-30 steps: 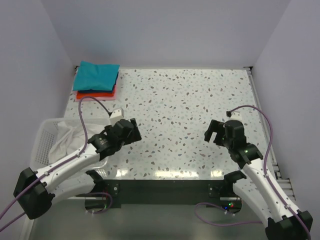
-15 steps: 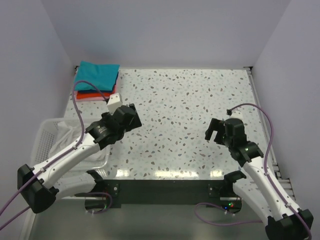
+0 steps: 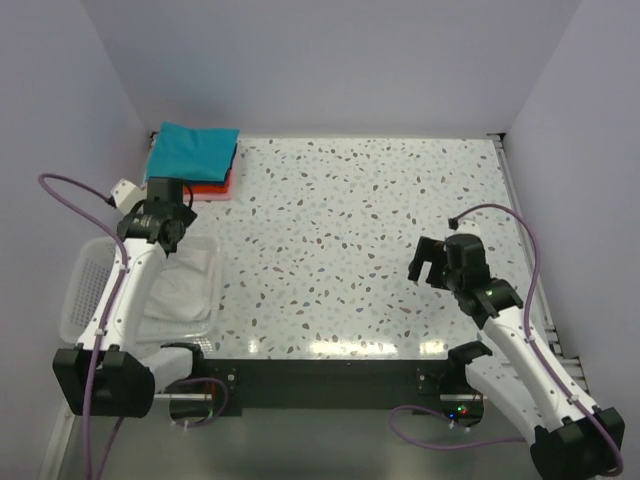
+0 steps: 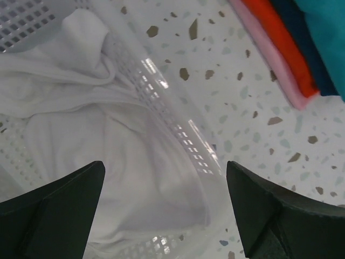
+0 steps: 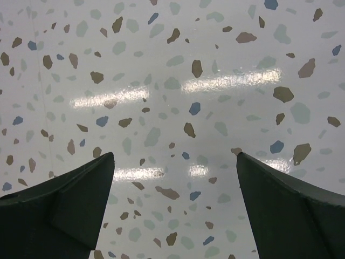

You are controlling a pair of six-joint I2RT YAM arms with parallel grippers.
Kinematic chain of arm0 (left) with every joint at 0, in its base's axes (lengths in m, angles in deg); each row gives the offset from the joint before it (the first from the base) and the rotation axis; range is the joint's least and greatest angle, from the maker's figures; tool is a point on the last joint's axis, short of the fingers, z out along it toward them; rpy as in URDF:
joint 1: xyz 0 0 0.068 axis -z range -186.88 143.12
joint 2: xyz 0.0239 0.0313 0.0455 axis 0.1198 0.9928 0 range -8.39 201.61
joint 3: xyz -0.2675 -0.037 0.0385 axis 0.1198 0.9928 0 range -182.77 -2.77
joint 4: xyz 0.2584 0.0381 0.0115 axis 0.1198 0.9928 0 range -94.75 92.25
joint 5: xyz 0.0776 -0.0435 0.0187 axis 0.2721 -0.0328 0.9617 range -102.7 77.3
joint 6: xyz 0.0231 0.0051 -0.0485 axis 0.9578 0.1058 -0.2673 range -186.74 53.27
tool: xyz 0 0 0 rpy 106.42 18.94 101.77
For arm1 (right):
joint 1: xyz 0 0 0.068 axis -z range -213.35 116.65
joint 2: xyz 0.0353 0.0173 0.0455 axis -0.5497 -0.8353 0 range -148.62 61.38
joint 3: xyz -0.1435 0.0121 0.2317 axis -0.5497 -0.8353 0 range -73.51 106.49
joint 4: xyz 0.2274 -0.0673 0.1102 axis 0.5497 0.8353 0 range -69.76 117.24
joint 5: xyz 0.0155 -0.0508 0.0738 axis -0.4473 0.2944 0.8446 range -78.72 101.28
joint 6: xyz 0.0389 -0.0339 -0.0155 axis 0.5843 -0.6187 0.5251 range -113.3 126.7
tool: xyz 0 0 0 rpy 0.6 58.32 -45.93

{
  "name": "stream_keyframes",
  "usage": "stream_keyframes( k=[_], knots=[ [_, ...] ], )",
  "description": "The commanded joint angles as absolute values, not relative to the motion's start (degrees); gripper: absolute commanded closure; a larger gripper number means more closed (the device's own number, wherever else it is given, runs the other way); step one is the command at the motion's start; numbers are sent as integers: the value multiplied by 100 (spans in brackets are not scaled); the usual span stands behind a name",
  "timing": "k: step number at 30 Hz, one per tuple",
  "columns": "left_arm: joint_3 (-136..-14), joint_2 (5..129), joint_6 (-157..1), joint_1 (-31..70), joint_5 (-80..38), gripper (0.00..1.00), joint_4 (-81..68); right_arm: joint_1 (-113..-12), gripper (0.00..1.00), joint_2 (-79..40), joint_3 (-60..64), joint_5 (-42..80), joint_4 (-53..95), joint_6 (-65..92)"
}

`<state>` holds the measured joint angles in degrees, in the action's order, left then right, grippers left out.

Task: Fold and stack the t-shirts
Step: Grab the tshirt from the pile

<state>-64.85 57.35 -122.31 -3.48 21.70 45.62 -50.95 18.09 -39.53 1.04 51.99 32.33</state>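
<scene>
Open left gripper [image 4: 164,166] above crumpled white cloth t-shirt [image 4: 70,124] in white plastic mesh basket [image 4: 24,19], lower left, presumably to grasp it; right gripper [image 5: 175,156] likewise open.

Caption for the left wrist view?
Open left gripper above the white t-shirt in the mesh basket, folded stack beyond.

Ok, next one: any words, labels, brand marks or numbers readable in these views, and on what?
None can be read in any view.
white t-shirt in the mesh basket: plain folds, no print showing.
teal t-shirt and red-orange t-shirt, stacked: no tag or print visible.
left arm and right arm: no legible markings, only a green light on the right one.
</scene>
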Motion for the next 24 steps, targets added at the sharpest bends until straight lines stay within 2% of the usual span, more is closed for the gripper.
stream_keyframes(
  k=[1,8,16,19,20,22,24],
  knots=[
    [-6122,5885,-12342,-950,1780,0,4781,-5093,1,1726,-3774,196,5030,3131],
    [-5200,5999,-12633,-1987,1868,3,4080,-5084,1,1708,-3748,320,5100,3122],
    [-4733,6359,-12237,-2200,1490,11,3130,-5084,1,1778,-3747,346,5135,3122],
    [-4619,6482,-12027,-2209,1341,21,2734,-5093,1,1778,-3783,320,5135,3131],
    [-4610,6517,-11991,-2217,1341,29,2655,-5093,1,1778,-3791,320,5136,3131],
    [-4610,6561,-11965,-2226,1332,39,2628,-5084,1,1769,-3783,320,5153,3131],
    [-4662,6518,-11938,-2217,1332,57,2698,-5084,1,1778,-3765,320,5171,3131]
  ],
)
